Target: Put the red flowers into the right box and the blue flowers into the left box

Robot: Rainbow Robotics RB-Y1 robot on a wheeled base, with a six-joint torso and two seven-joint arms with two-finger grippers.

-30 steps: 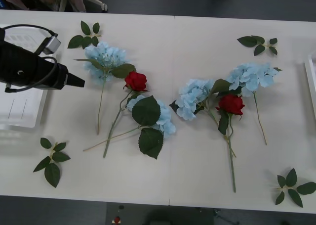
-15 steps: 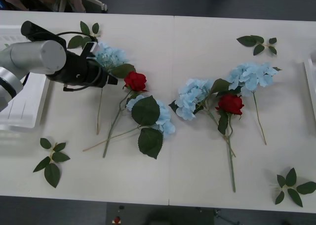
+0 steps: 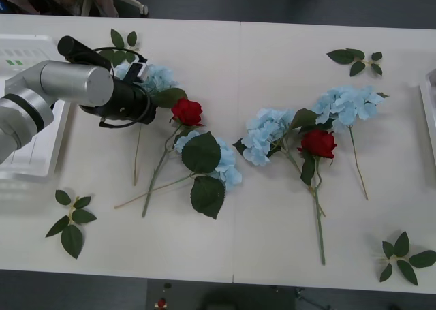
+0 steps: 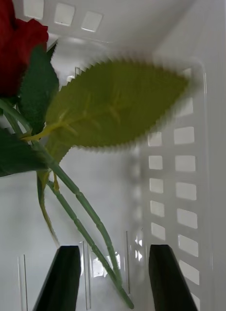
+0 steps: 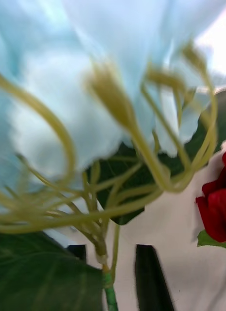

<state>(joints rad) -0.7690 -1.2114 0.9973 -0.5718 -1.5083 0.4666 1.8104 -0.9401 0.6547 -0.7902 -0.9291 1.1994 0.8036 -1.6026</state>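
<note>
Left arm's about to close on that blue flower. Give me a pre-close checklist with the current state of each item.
1. Left gripper straddles the stem of the blue flower: ok, the stem runs between the open fingers.
2. Grip point is below the head: ok, the fingers sit at the stem, under the petals.
3. Nearby red rose is outside the fingers: ok, it lies off to one side.
4. Dark leaf is out of the pinch: cannot tell, it covers part of one finger.
5. Left box has room: ok, the part in view is empty.
6. Right gripper is out of the way: ok, open inside the right box.
</note>
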